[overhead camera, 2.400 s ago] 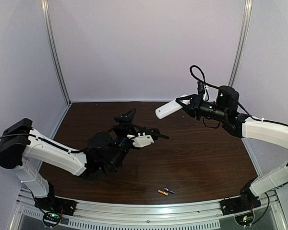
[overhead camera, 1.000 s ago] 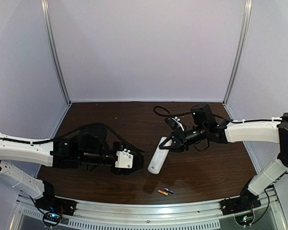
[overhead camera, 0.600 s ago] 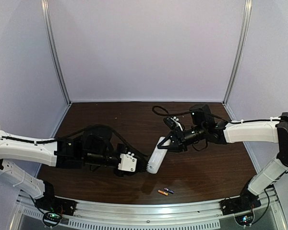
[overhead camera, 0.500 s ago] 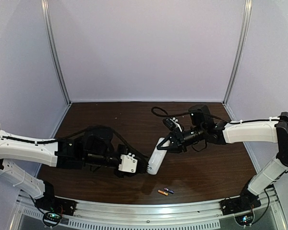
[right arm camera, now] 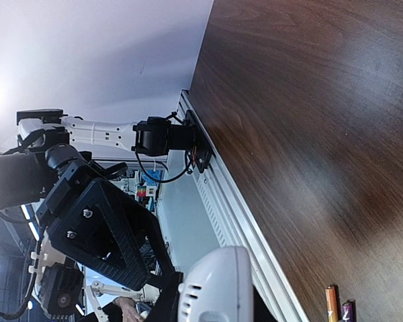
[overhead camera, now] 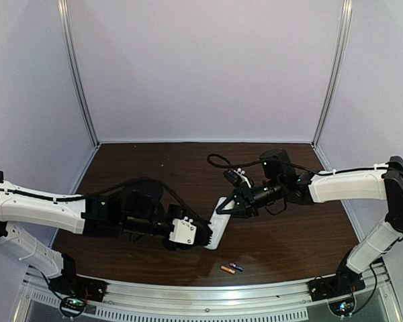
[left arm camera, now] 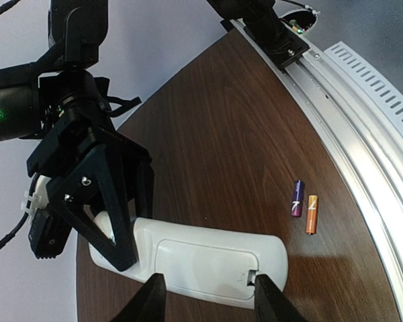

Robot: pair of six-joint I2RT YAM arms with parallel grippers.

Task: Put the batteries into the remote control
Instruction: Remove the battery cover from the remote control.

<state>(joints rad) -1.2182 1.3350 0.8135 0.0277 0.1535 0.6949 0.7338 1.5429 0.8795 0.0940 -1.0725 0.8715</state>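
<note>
A: Where's your remote?
B: Your right pincer clenches its upper end. Your left pincer sits at its lower end, and I can't tell if it's gripping. The batteries lie together on the counter nearby.

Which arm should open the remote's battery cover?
Left. The left end effector sits at the remote control's battery cover, fingers either side; the right end effector is shut on the other end.

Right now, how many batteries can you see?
2. Both lie side by side on the table near its front edge: an orange battery and a purple battery. The remote looks closed at the back, so any inside would be hidden.
</note>
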